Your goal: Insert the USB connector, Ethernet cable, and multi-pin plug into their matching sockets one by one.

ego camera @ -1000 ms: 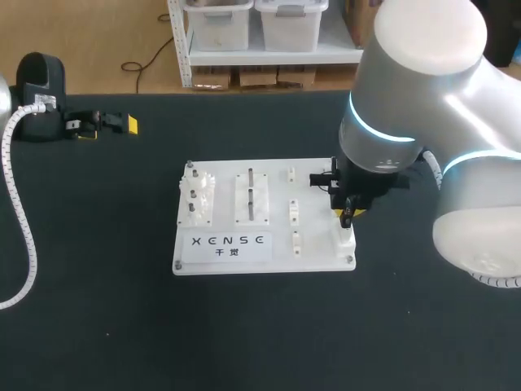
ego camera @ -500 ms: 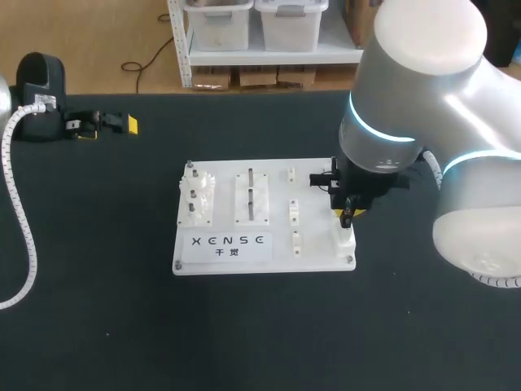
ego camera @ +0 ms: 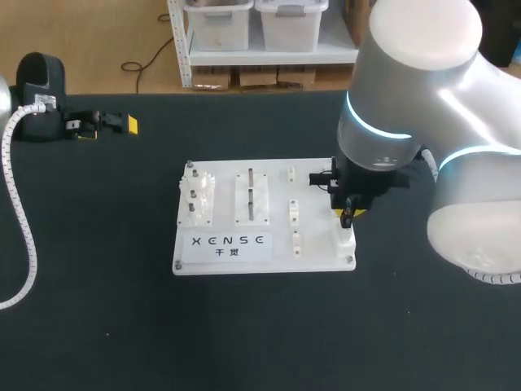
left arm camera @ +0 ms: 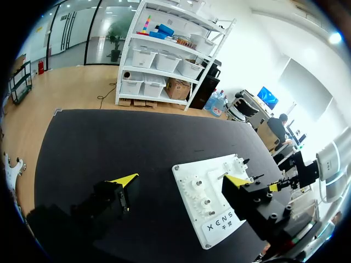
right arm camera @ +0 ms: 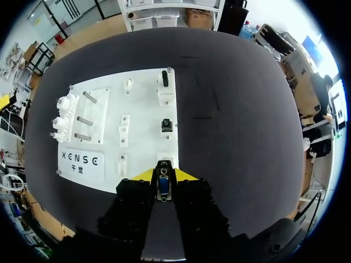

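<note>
The white board (ego camera: 264, 254) lies mid-table. My right gripper (ego camera: 348, 213) hangs over its right edge, just above a white socket block (ego camera: 346, 239). In the right wrist view this gripper (right arm camera: 164, 176) is shut on a small plug with a blue face (right arm camera: 163, 186), directly ahead of which is the white socket (right arm camera: 165, 161). Further along that edge sit a black square socket (right arm camera: 166, 125) and a black connector standing in a white block (right arm camera: 164, 79). My left gripper (ego camera: 106, 122) rests open at the table's far left; its yellow fingertips (left arm camera: 123, 179) stand wide apart with nothing between them.
The board also carries white gears (ego camera: 198, 199) on its left, upright pegs (ego camera: 251, 195) in the middle and small white blocks (ego camera: 293, 213). The left arm's white corrugated hose (ego camera: 20, 220) hangs over the table's left side. Dark bare table surrounds the board.
The right arm's upper links have shifted slightly to the left. Its gripper and the plug stay in the same place over the board.
</note>
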{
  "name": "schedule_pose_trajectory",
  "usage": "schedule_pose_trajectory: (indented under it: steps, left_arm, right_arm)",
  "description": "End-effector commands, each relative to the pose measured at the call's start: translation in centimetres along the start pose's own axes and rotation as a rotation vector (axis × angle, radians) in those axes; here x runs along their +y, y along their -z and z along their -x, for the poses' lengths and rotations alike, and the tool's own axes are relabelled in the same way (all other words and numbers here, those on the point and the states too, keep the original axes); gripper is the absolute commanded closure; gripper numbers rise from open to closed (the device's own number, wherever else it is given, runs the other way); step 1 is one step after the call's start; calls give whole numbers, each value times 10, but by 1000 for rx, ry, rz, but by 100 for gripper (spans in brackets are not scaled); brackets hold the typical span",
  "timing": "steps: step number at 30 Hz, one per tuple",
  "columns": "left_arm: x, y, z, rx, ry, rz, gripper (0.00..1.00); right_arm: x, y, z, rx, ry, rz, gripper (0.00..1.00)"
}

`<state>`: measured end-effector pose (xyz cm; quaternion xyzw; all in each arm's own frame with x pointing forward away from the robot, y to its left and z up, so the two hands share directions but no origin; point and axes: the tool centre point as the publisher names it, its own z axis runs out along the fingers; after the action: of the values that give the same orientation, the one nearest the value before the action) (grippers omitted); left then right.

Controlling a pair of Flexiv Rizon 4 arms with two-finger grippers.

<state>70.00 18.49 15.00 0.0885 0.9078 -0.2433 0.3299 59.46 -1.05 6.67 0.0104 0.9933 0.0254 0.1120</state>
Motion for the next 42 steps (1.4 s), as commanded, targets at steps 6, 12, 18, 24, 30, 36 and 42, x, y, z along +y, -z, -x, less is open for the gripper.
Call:
schedule_pose_trajectory:
  steps: [6,12,18,24,30,36,42]
  left_arm:
    - [0,0,0,0,0,0,0]
    - [0,0,0,0,0,0,0]
    - [0,0,0,0,0,0,0]
    - [0,0,0,0,0,0,0]
    - [0,0,0,0,0,0,0]
    - [0,0,0,0,0,0,0]
    - [0,0,0,0,0,0,0]
  right_arm:
    - [6,6,7,16,2,-18,100]
    - [7,11,9,8,6,-18,100]
    - [7,9,4,24,15,-19,100]
    - [4,8,4,38,14,-32,100]
    - [0,4,4,65,1,-57,100]
    - [-2,2,4,68,-6,-63,100]
    - [0,0,4,63,-3,-63,100]
